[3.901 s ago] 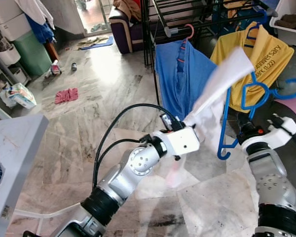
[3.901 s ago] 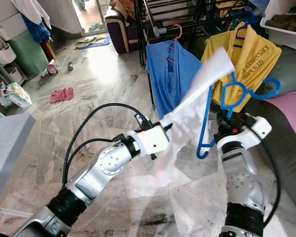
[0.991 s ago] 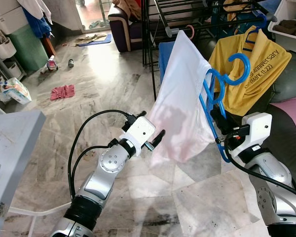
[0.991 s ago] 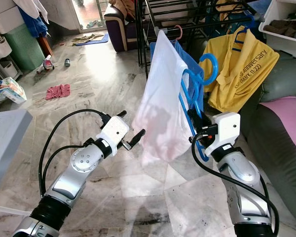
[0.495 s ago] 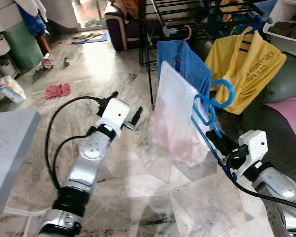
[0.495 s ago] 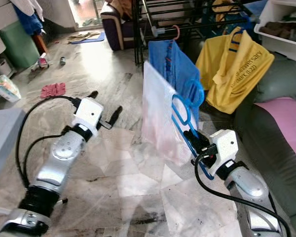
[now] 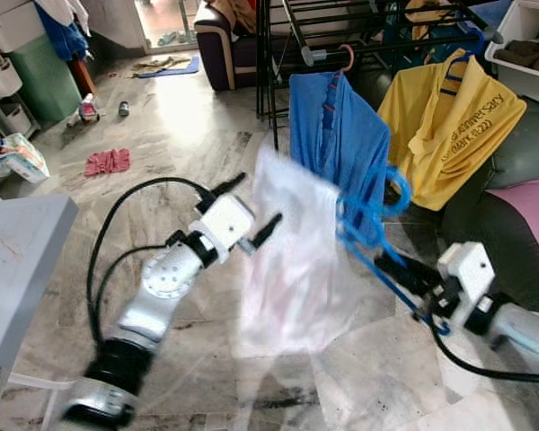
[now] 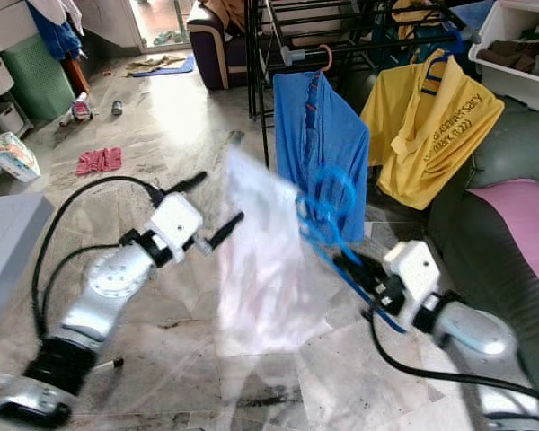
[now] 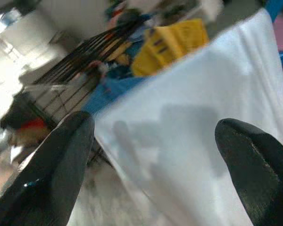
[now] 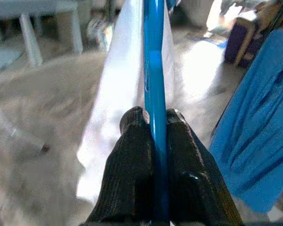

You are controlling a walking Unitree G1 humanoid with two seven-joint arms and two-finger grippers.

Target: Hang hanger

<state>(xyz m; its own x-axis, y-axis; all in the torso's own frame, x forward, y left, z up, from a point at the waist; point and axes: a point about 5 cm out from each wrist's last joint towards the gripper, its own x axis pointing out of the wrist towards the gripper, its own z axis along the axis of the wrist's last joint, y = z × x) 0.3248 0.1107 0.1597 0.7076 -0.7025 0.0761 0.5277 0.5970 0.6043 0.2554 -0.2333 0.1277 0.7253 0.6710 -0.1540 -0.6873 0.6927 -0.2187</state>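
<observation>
A blue plastic hanger (image 7: 377,235) carries a white garment (image 7: 287,269) that hangs blurred in mid-air over the marble floor. My right gripper (image 7: 404,269) is shut on the hanger's lower bar; the right wrist view has both black fingers (image 10: 132,174) pinching the blue bar (image 10: 153,66). My left gripper (image 7: 249,208) is open just left of the garment, and in its wrist view the fingers (image 9: 52,174) stand wide apart with the white cloth (image 9: 193,136) ahead. The black drying rack (image 7: 341,36) stands behind, with a blue shirt (image 7: 337,135) and a yellow shirt (image 7: 449,126) hanging on it.
A dark sofa with a pink cushion (image 7: 525,206) lies at right. A grey table corner (image 7: 18,260) is at left. A red cloth (image 7: 106,162) and small items lie on the floor beyond, near a green bin (image 7: 43,85).
The garment and hanger have swung left and lower and now blur. My left gripper is now open beside the cloth. The right arm has drawn back slightly.
</observation>
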